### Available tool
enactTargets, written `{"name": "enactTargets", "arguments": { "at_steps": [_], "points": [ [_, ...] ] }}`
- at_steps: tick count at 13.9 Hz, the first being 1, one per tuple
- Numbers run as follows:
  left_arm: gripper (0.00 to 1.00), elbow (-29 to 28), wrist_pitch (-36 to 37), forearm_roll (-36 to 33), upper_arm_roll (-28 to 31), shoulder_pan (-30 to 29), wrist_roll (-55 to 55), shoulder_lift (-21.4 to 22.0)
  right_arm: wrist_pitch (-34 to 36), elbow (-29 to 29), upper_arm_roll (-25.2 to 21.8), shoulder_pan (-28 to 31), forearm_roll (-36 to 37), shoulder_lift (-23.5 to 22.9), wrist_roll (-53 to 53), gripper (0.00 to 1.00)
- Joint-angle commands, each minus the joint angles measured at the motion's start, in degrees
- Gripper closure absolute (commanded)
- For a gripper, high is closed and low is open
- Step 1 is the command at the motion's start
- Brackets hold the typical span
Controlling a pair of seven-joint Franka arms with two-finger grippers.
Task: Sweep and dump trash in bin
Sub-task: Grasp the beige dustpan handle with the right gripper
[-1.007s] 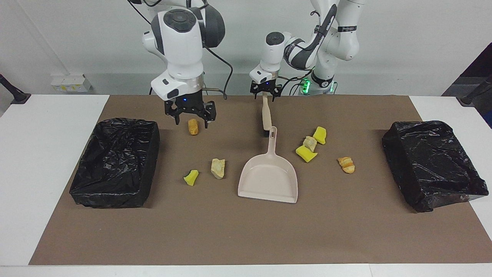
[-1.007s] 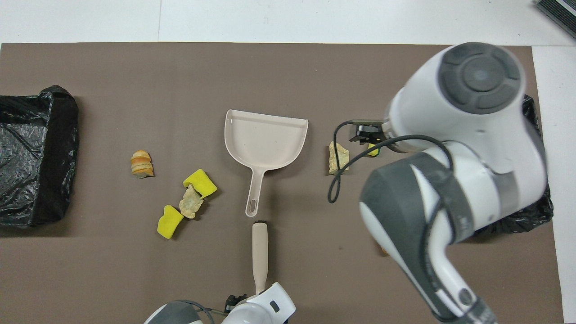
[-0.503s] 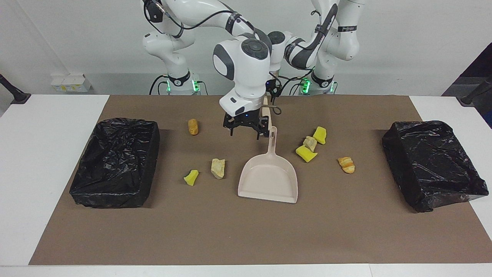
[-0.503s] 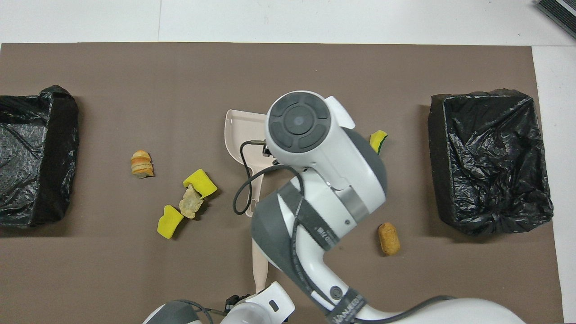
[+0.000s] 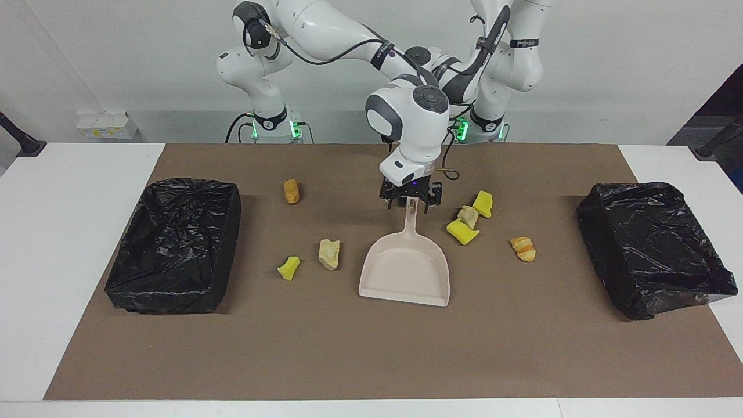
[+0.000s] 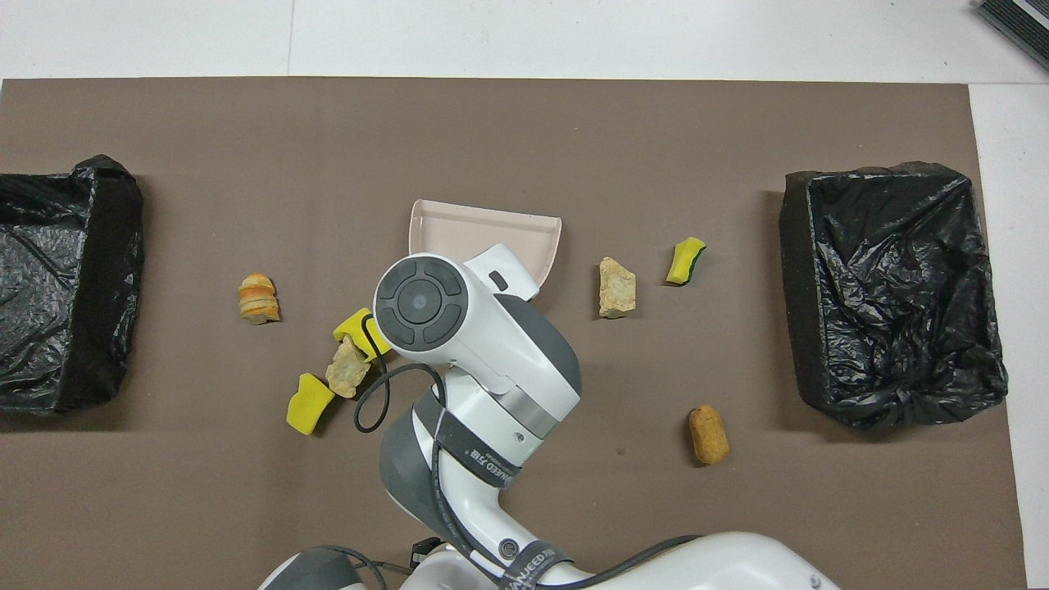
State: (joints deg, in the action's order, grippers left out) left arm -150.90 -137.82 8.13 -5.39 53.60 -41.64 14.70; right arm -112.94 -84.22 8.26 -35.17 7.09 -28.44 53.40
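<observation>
The right pincer (image 5: 411,204), spread, is above the dustpan (image 5: 406,270) handle mid-bench with the left pincer hidden; a skewed closing could push the pan into the trash (image 5: 468,224) scattered around it.

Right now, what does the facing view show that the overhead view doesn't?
Facing only: the right end effector, open, its fingers above the dustpan handle. In the overhead view the right arm's wrist covers both. The facing view also shows the bin at the left arm's end whole.

Overhead only: the dark green face on one yellow wedge.

Both: the dustpan, the bin at the right arm's end, and all seven trash scraps on the mat, none in the pan.
</observation>
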Motion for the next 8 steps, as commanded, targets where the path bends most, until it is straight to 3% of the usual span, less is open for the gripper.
{"name": "enactTargets", "arguments": {
  "at_steps": [1,5,8],
  "points": [
    [0.46,-1.15,-0.43,-0.66,0.02,-0.25,-0.81,1.64,-5.25,-8.65,0.18,0.63,-2.34,4.53,0.13,0.00],
    [0.58,-1.15,-0.43,-0.66,0.02,-0.25,-0.81,1.73,-10.18,-13.24,0.36,-0.07,-2.44,4.98,-0.05,0.00],
    [0.87,-1.15,0.61,-0.66,0.02,-1.29,-0.81,2.61,-11.42,-13.69,0.36,-0.07,-2.52,5.07,-0.23,0.00]
  ]
}}
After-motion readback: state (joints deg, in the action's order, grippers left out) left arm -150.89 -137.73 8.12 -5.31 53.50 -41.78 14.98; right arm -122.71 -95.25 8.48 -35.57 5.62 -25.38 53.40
